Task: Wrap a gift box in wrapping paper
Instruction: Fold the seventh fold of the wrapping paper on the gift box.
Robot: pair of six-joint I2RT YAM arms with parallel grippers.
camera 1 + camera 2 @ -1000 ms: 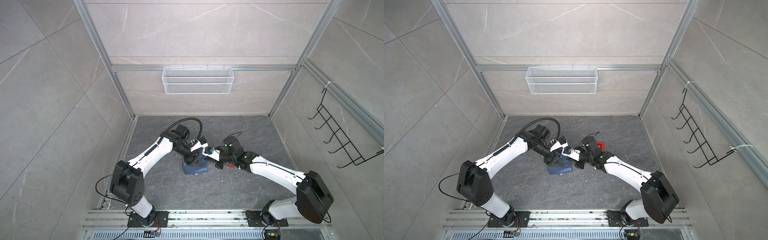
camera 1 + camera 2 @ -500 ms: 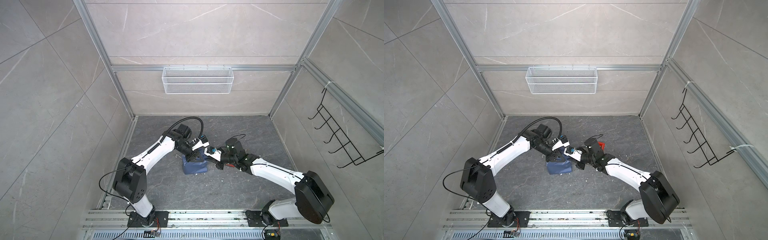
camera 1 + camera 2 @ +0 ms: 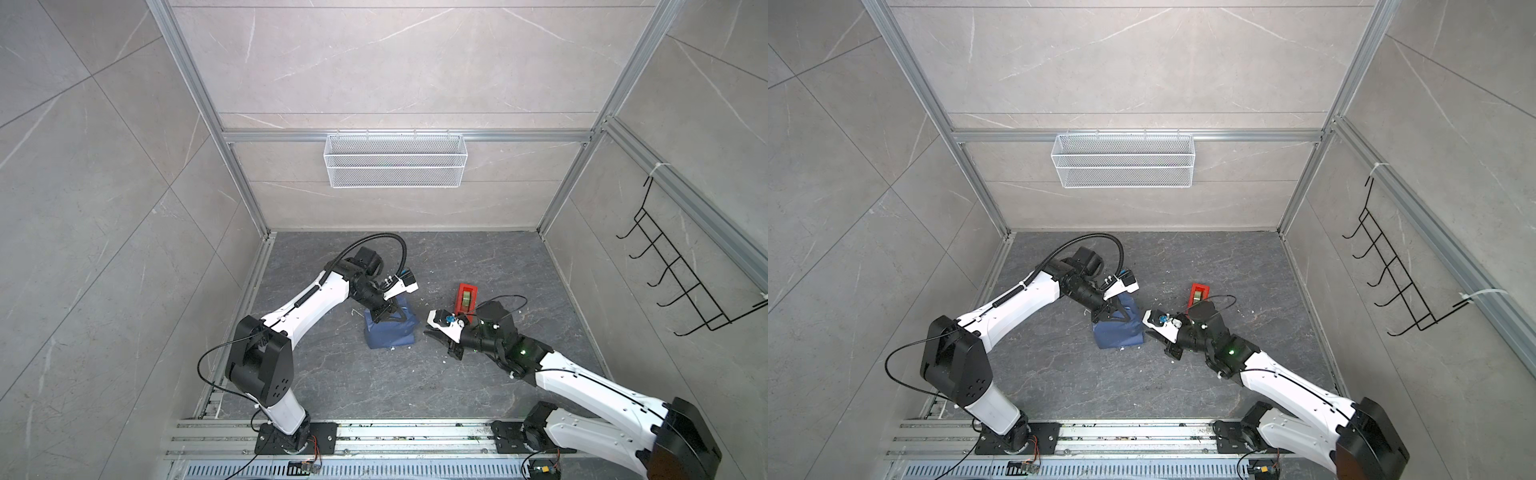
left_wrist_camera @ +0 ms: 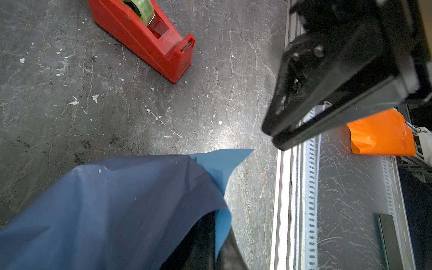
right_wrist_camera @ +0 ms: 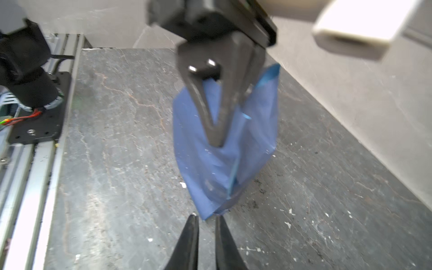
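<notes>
The wrapping paper stands on the floor as a crumpled dark blue bundle with light blue edges showing. The gift box is hidden inside it. My left gripper comes down on the bundle's top and is shut on a fold of the wrapping paper; the right wrist view shows its fingers pinched together on the wrapping paper. My right gripper hovers just right of the bundle, jaws a narrow gap apart and empty.
A red tape dispenser sits behind my right wrist. A white wire basket hangs on the back wall and a black hook rack on the right wall. Aluminium rails run along the front edge.
My left gripper has shut on the paper at the bundle's top. My right gripper has opened slightly, let go and drawn back to the right, uncovering the tape dispenser.
</notes>
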